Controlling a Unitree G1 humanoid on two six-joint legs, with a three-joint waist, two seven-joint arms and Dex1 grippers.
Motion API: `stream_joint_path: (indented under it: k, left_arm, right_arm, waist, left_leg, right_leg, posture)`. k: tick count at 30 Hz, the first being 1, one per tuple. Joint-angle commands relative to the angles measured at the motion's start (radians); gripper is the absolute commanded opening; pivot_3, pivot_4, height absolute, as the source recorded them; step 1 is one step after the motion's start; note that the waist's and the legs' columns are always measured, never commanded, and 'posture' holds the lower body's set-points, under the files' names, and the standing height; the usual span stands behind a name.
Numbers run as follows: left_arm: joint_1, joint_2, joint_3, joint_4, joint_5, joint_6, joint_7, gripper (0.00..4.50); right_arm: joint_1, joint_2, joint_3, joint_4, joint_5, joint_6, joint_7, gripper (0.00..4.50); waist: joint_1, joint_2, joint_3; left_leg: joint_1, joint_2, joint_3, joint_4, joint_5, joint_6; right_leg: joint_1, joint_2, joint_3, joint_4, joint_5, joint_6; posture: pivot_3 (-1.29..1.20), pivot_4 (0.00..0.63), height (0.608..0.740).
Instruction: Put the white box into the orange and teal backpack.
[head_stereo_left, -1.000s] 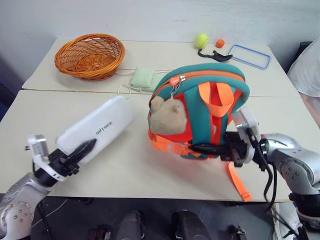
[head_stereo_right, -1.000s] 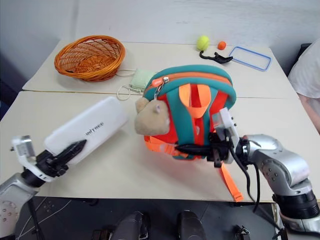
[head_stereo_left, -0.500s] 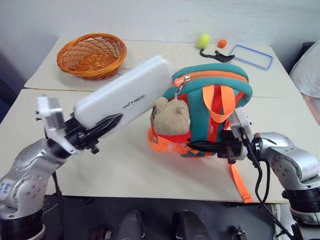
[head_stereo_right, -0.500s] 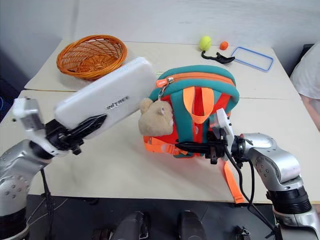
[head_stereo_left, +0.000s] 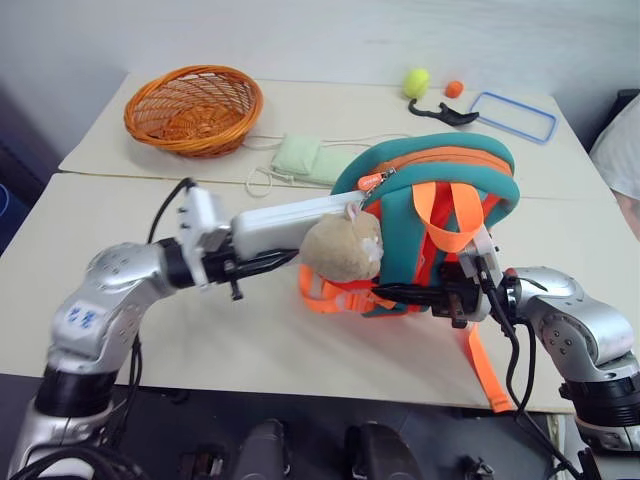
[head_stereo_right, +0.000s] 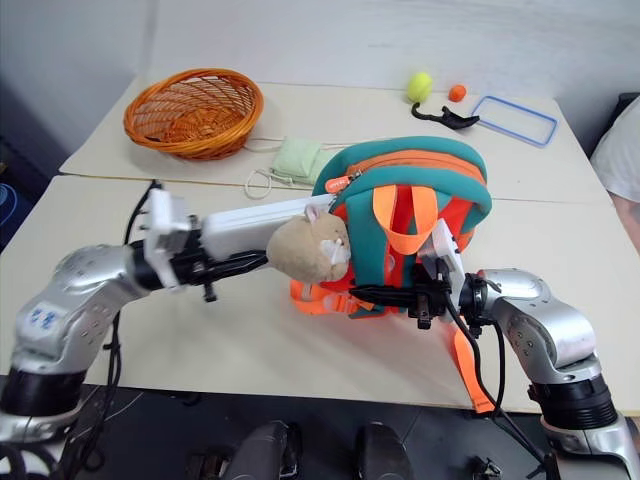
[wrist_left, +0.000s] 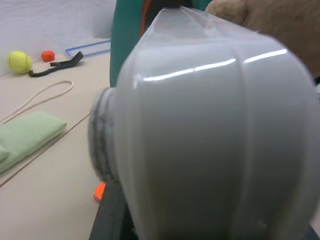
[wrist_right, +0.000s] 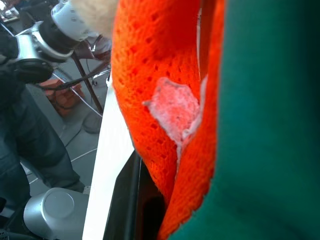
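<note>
Left gripper (head_stereo_left: 262, 264) clamped on box (head_stereo_left: 290, 220), held level off table (head_stereo_left: 200, 330), far end at backpack (head_stereo_left: 450, 180) opening beside plush toy (head_stereo_left: 343, 247). Right gripper (head_stereo_left: 400, 294) closed on backpack's near strap, steadying it. Insertion judged begun, not complete; most of box outside.

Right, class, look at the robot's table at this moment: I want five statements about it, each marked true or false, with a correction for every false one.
1. The left gripper holds the white box. True.
2. The white box lies flat on the table. False: it is lifted off the table, its far end at the orange and teal backpack, behind the plush hamster.
3. The orange wicker basket stands on the far table, to the robot's left. True.
4. The right gripper is open and away from the backpack. False: its fingers are shut at the backpack's lower front.
5. The pale green pouch is inside the basket. False: it lies on the table beside it.
</note>
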Motion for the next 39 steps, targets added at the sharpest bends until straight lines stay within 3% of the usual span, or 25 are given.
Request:
stream_joint_path:
  k: [1, 7, 12, 15, 19, 21, 23, 25, 29, 34, 39]
  left_arm:
    - [-0.150, -0.059, -0.118, 0.085, 0.081, 0.005, -0.042, 1.29]
    - [-0.438, -0.265, -0.243, 0.404, 0.222, -0.047, -0.061, 1.29]
    - [-0.528, -0.424, -0.261, 0.649, 0.291, -0.165, -0.087, 1.29]
    - [-0.510, -0.465, -0.222, 0.665, 0.272, -0.167, -0.094, 2.20]
    - [-0.469, -0.417, -0.143, 0.582, 0.219, -0.121, -0.145, 3.29]
    - [-0.431, -0.346, -0.105, 0.512, 0.176, -0.153, -0.255, 3.82]
    - [-0.372, -0.190, -0.058, 0.452, 0.150, -0.166, -0.400, 3.82]
    - [-0.336, -0.101, -0.028, 0.430, 0.144, -0.155, -0.450, 3.82]
    - [-0.258, 0.018, 0.019, 0.290, 0.081, -0.062, -0.472, 3.82]
    - [-0.147, 0.071, 0.099, 0.093, -0.007, 0.035, -0.413, 3.82]
    - [-0.056, -0.047, 0.152, -0.008, 0.046, -0.045, -0.175, 3.82]
  right_arm:
    - [-0.004, 0.005, -0.007, -0.037, 0.010, -0.008, 0.009, 0.13]
    - [-0.008, -0.001, 0.012, -0.050, 0.003, 0.001, 0.021, 0.13]
    - [-0.004, 0.016, 0.010, -0.078, -0.001, -0.009, -0.009, 0.13]
    - [0.002, 0.029, 0.004, -0.091, 0.001, -0.013, -0.036, 0.13]
    - [0.014, 0.039, -0.006, -0.106, -0.004, -0.015, -0.068, 0.13]
    - [0.022, 0.040, -0.012, -0.110, -0.009, -0.020, -0.082, 0.13]
    - [0.020, 0.051, -0.040, -0.100, -0.003, -0.020, -0.112, 0.13]
    - [0.015, 0.054, -0.047, -0.094, -0.005, -0.020, -0.120, 0.13]
    - [-0.002, 0.054, -0.043, -0.088, -0.001, -0.012, -0.119, 0.13]
    - [-0.035, 0.047, -0.034, -0.060, -0.012, -0.012, -0.103, 0.13]
    - [-0.037, 0.044, -0.006, -0.053, -0.034, -0.015, -0.078, 0.13]
  waist:
    - [0.001, 0.000, 0.000]
    - [0.000, 0.000, 0.000]
    - [-0.003, 0.000, 0.000]
    - [-0.002, 0.000, 0.000]
    - [-0.003, 0.000, 0.000]
    - [-0.005, 0.000, 0.000]
    - [-0.006, 0.000, 0.000]
    - [-0.034, 0.000, 0.001]
    - [-0.027, 0.000, 0.001]
    - [-0.019, 0.000, 0.001]
    - [-0.013, 0.000, 0.001]
  left_leg:
    - [-0.001, 0.000, 0.000, 0.001, 0.000, 0.000]
    - [-0.007, 0.000, 0.001, 0.005, 0.000, 0.001]
    - [-0.008, 0.001, 0.001, 0.006, 0.000, 0.001]
    - [-0.008, 0.001, 0.000, 0.008, 0.000, 0.001]
    - [-0.008, 0.001, -0.001, 0.010, 0.000, 0.001]
    - [-0.009, 0.001, -0.001, 0.010, 0.000, 0.001]
    - [-0.008, 0.001, -0.001, 0.009, 0.000, 0.000]
    - [-0.009, 0.002, 0.000, 0.009, 0.000, 0.000]
    - [-0.008, 0.003, -0.001, 0.007, 0.002, -0.003]
    - [-0.009, 0.000, -0.004, 0.010, 0.000, 0.002]
    - [-0.009, 0.000, -0.004, 0.010, -0.001, 0.003]
  right_leg:
    - [0.000, 0.000, 0.000, 0.000, 0.000, 0.000]
    - [-0.006, 0.002, 0.000, 0.005, 0.001, 0.001]
    - [-0.007, 0.003, 0.000, 0.006, 0.001, 0.001]
    - [-0.006, 0.002, -0.001, 0.006, 0.001, 0.001]
    - [-0.006, 0.002, -0.001, 0.007, 0.001, 0.001]
    - [-0.006, 0.002, -0.001, 0.008, 0.001, 0.001]
    - [-0.006, 0.002, -0.001, 0.009, 0.001, 0.001]
    - [-0.007, 0.003, 0.000, 0.009, 0.001, 0.001]
    - [-0.008, 0.004, -0.001, 0.010, 0.000, 0.001]
    - [-0.004, 0.000, -0.001, 0.009, 0.001, 0.001]
    - [-0.004, 0.000, -0.001, 0.009, 0.001, 0.001]
  posture:
    - [0.00, 0.150, 0.740]
    - [0.00, 0.150, 0.740]
    - [0.00, 0.150, 0.740]
    - [0.00, 0.150, 0.740]
    - [0.00, 0.150, 0.740]
    - [0.00, 0.150, 0.740]
    - [0.00, 0.150, 0.740]
    - [0.00, 0.150, 0.740]
    - [0.00, 0.150, 0.740]
    - [0.00, 0.150, 0.740]
    - [0.00, 0.150, 0.740]
